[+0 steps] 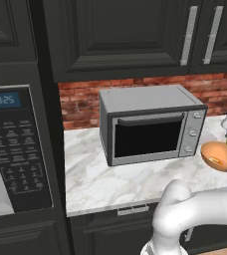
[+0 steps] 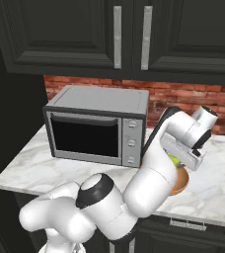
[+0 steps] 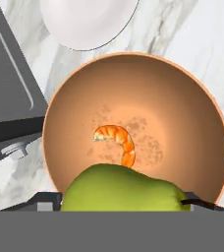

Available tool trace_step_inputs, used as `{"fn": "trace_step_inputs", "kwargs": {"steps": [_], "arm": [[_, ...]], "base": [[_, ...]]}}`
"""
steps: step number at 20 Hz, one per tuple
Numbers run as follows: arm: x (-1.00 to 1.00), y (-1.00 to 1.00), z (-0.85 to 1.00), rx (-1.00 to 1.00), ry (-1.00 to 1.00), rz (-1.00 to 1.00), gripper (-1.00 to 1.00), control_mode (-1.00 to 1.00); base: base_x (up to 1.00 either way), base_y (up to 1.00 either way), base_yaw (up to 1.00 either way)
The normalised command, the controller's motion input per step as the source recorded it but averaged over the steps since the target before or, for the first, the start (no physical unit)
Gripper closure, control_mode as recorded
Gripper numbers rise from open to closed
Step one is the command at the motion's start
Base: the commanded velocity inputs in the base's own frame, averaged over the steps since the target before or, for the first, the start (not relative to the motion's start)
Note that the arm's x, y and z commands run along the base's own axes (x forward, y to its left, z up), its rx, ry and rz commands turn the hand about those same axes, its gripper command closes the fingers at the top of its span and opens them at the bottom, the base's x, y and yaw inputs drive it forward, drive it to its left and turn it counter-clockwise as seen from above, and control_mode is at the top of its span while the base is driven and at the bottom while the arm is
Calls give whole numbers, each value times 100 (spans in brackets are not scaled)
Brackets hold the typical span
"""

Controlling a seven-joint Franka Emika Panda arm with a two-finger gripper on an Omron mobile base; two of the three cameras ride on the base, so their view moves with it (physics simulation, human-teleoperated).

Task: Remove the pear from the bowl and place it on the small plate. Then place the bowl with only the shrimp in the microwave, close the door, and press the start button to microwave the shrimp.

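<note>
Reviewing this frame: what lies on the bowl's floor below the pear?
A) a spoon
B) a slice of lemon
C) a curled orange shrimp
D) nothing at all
C: in the hand view a curled orange shrimp rests on the floor of the bowl, with the pear close to the camera between the fingertips.

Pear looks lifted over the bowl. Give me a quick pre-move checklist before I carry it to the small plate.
1. Pear between the gripper fingers: ok, it sits right at the fingertips in the hand view.
2. Grip firmness: cannot tell, finger contact is hidden by the fruit.
3. Pear clear of the bowl rim: cannot tell from the hand view; the left base view shows it above the bowl.
4. Shrimp left behind in the bowl: ok.
5. Small plate free to receive: ok, its visible part is bare, just beyond the bowl.
6. Silver oven beside the path: ok, off to one side.
</note>
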Motion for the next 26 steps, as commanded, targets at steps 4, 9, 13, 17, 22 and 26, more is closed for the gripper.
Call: {"fn": "trace_step_inputs", "kwargs": {"steps": [4, 9, 13, 17, 22, 26], "arm": [[68, 5, 15, 4, -21, -2, 100, -100], [61, -4, 3, 9, -25, 4, 100, -100], [56, -10, 0, 4, -14, 4, 100, -100], [57, -5, -1, 0, 0, 5, 100, -100], [62, -18, -25, 0, 4, 10, 100, -100], [51, -52, -33, 5, 2, 7, 100, -100]], "base": [[0, 0, 0], [0, 0, 0], [0, 0, 0], [0, 0, 0], [0, 0, 0], [0, 0, 0]]}}
